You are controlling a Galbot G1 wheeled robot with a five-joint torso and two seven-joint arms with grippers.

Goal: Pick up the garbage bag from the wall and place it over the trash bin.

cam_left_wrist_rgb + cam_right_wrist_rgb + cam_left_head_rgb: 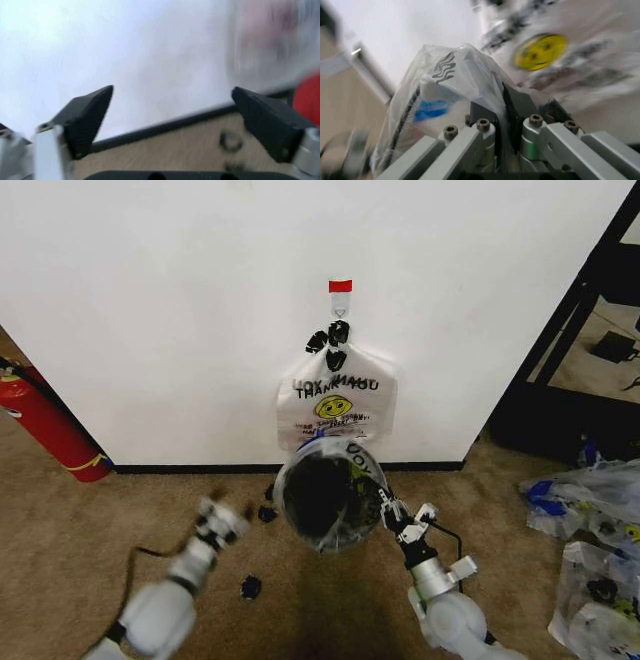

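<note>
1. Wall: white, with a black baseboard, rising beyond both grippers. A red-topped hook sits on it, above and past the right gripper.
2. Carpet: tan, under both arms. Small dark bits lie on it between the two arms.
3. THANK YOU bag: translucent white, yellow smiley on its face, hung by black handles from the hook, flat to the wall, straight beyond the bin. In the right wrist view it shows as a blur past the fingers, smiley included.
4. Bin: round, dark inside, on the carpet at the wall's foot, just inboard of the right gripper. A thin clear film covers its rim.
5. Bag: see-through whitish plastic, black wavy print, blue patch. Draped over the bin mouth; its near edge runs to the right gripper.
6. Right gripper: at the bin's right rim, fingers closed together and pinching a fold of the bag, which bunches up over them.
7. Left gripper: low over the carpet, well to the left of the bin, touching nothing. Black pads stand wide apart, wall and baseboard showing between them.
8. Extinguisher: red, against the wall, far out past the left gripper.
</note>
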